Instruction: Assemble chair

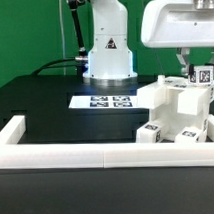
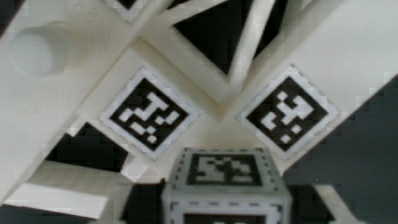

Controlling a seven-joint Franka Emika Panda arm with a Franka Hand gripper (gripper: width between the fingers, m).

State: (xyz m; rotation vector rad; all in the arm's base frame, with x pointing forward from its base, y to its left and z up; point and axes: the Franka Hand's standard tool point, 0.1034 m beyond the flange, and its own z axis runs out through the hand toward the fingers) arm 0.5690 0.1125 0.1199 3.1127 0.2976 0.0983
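Exterior view shows one black table, with one white robot arm mounted at its far side. One long low white rail borders the near edge and turns a corner at the exterior view's left.

The chair stands on the table at the exterior view's right, just behind the rail and near the marker board. It reads as one chunky joined assembly of flat panels and square bars. No loose parts are visible elsewhere on the table.

Handling, as a judgement:
- The chair looks like hard, rigid plastic. It should not flex under a pinch.
- It is probably light for its bulk.
- The smooth faces may slip, so take hold across two flat, parallel faces of a square bar or a panel edge.
- Avoid the slanted struts seen in the wrist view.
- Joints not yet fully seated could shift if pushed sideways.

The gripper hangs over the upper part of the chair with its fingers partly open. It may be pinching a chair part, but the contact itself is not clear.

Wrist view shows the chair at close range, with three tags: two set diamond-wise and one on a square bar.
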